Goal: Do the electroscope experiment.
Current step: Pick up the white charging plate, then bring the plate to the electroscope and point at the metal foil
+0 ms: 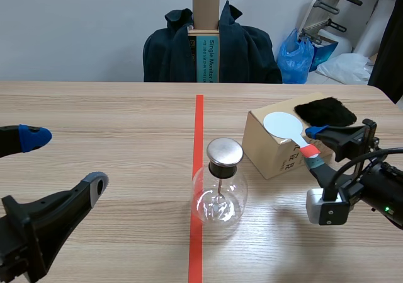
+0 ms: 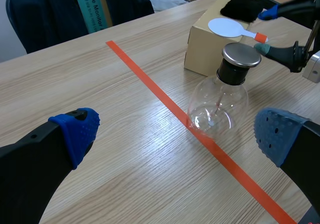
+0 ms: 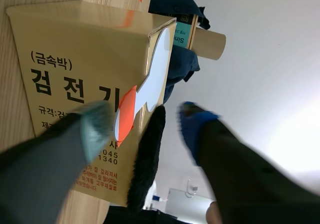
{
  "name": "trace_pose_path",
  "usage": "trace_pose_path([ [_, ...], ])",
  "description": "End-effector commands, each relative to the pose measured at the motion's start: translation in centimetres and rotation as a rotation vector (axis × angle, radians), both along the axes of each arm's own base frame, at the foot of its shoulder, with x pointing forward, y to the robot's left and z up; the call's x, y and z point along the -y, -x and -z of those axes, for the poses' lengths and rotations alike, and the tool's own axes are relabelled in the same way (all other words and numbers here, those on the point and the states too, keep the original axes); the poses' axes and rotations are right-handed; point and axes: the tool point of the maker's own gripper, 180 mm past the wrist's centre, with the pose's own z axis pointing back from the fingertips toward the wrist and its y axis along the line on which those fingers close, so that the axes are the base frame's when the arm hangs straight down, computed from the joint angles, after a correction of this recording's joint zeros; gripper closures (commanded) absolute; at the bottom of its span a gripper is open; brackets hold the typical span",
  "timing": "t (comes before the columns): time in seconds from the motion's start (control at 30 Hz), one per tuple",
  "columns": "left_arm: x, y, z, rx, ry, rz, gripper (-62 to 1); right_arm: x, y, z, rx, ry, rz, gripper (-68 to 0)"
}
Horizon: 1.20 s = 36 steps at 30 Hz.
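Nearest the camera, the left claw point(image 1: 63, 162) is hovering well above the tabletop point(image 1: 113, 119) with its two fingers spread wide and nothing between them. Just ahead of it, the electroscope point(image 1: 220, 191), a round clear glass flask, is standing upright on the orange-red tape line point(image 1: 198, 125), and it is wearing a black neck and a flat metal cap point(image 1: 225, 150).

To the flask's right, the right claw point(image 1: 317, 149) is closing its fingers, which are still apart. The orange-red handle of a white round paddle point(image 1: 283, 125) is sitting between them, close to the grey-green pad and clear of the blue one. The paddle's disc is lying flat on top of a cardboard box point(image 1: 267, 150), which is resting just beyond the flask.

A black furry cloth point(image 1: 326, 111) is lying at the box's far end; whether on it or just behind is hard to tell. Past the tabletop, a dark jacket point(image 1: 170, 50) is hanging over a chair, and a blue bag point(image 1: 296, 56) is sitting beside it.
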Motion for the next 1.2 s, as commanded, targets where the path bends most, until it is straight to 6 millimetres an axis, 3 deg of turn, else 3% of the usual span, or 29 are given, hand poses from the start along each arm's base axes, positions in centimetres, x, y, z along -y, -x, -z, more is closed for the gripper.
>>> trace_pose_path([
  [0.0,0.5,-0.1,-1.0,0.029,0.026,0.009,-62.3,0.7,-1.2,-1.7,0.055,0.007,0.010,-15.0],
  [0.1,0.5,-0.1,-1.0,0.029,0.026,0.009,-62.3,0.7,-1.2,-1.7,0.055,0.007,0.010,-0.5],
  [0.5,0.5,-0.1,-1.0,0.029,0.026,0.009,-62.3,0.8,-1.3,-2.4,0.096,0.015,0.001,-0.8],
  [0.7,0.5,-0.1,-1.0,0.029,0.026,0.009,-62.3,1.6,-1.4,-4.3,0.216,0.040,-0.009,-0.8],
  [0.83,0.4,0.0,-0.6,0.012,0.011,0.009,-62.3,3.1,-1.7,-6.9,0.328,0.016,0.017,-0.8],
  [0.9,0.4,0.1,0.0,-0.005,-0.020,0.015,-54.4,3.9,-1.9,-7.8,0.343,-0.010,0.043,-0.8],
  [1.03,0.2,0.1,1.4,-0.040,-0.106,0.055,-28.7,5.4,-1.9,-10.3,0.389,-0.054,0.085,-0.8],
  [1.13,-0.4,-0.5,2.1,-0.049,-0.145,0.094,-3.7,5.9,-1.4,-12.1,0.422,-0.093,0.102,-0.8],
  [1.17,-0.6,-0.8,2.2,-0.046,-0.154,0.108,-1.7,6.0,-1.1,-12.6,0.432,-0.105,0.106,-0.8],
])
